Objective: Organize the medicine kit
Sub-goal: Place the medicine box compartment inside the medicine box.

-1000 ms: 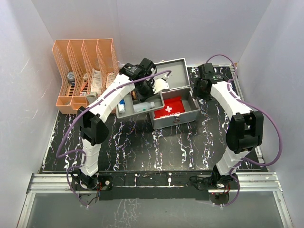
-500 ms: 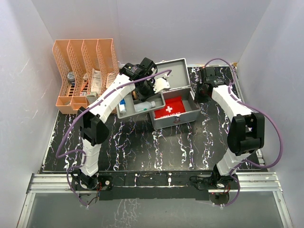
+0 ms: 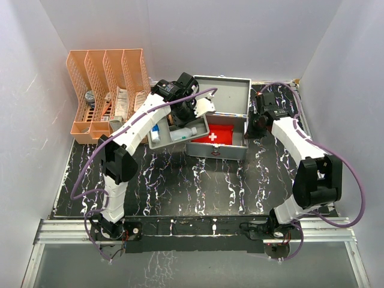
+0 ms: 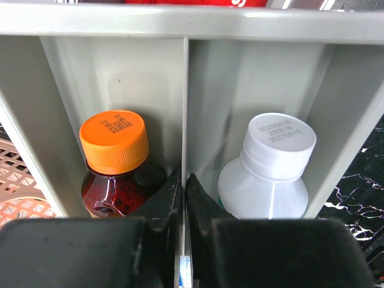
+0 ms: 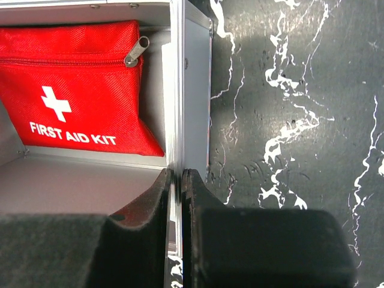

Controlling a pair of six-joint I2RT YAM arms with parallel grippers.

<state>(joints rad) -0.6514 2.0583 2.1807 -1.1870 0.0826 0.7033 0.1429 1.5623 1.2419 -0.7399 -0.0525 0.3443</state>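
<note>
Grey plastic tray [image 4: 252, 66], with an orange-capped brown bottle [image 4: 114, 144] and a white bottle [image 4: 273, 162], is held up over the left end of the open silver case [image 3: 219, 150]. Left gripper [image 4: 183, 180] pinches its divider; right gripper [image 5: 176, 175] clamps the case's right wall. Best to keep the tray level and brace the case.

Metal case [image 3: 217, 150]: one counted.
First-aid pouch [image 5: 72, 90]: one counted, red.
Divided tray [image 4: 180, 21]: one; three compartments seen.
Orange-capped bottle [image 4: 114, 141]: one.
White-capped bottle [image 4: 279, 144]: one.
File rack [image 3: 77, 128]: one, orange; four slots counted.
</note>
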